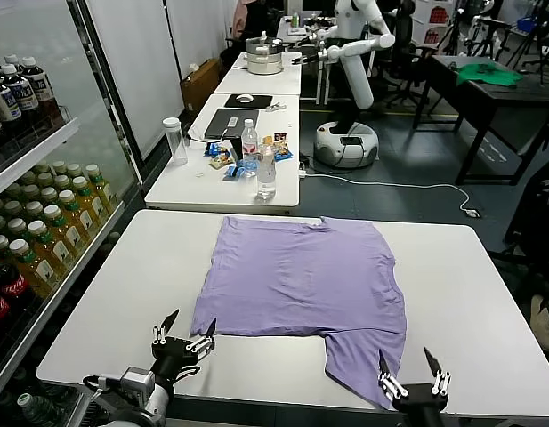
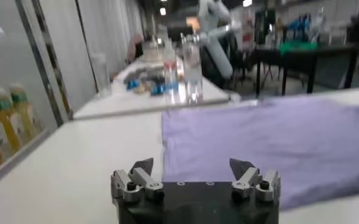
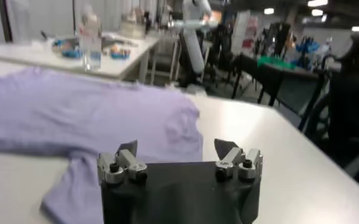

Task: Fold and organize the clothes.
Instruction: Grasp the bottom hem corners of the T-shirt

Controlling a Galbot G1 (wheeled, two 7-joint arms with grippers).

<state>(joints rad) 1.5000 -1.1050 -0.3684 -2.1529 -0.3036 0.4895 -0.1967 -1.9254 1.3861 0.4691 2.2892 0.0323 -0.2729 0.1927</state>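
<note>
**Purple T-shirt spread on the white table, both grippers low at the near edge**

Beyond the white table (image 1: 96,302) stands a second table (image 1: 181,187) carrying a water bottle (image 1: 266,173), a second bottle (image 1: 249,138), a tall clear cup (image 1: 175,140), snack packets (image 1: 222,158) and a laptop (image 1: 231,123). A shelf of drink bottles (image 1: 43,231) runs along the robot's left. Farther back are another white robot (image 1: 350,80) and a dark table with a green cloth (image 1: 489,74) on it. Nothing lies on the white table between the grippers and the shirt.

The arms are mostly cut off by the bottom of the head view; only the gripper ends show. Any small print on the shirt is too faint to make out.

The T-shirt (image 1: 301,276) is light purple, thin and lies flat in the middle of the white table, with light creases. One sleeve (image 1: 359,365) trails toward the near edge on the robot's right.

The left gripper (image 1: 183,331) sits just off the shirt's near left corner, fingers apart and holding nothing. The right gripper (image 1: 409,366) is right beside the trailing sleeve, fingers also spread wide and empty.
</note>
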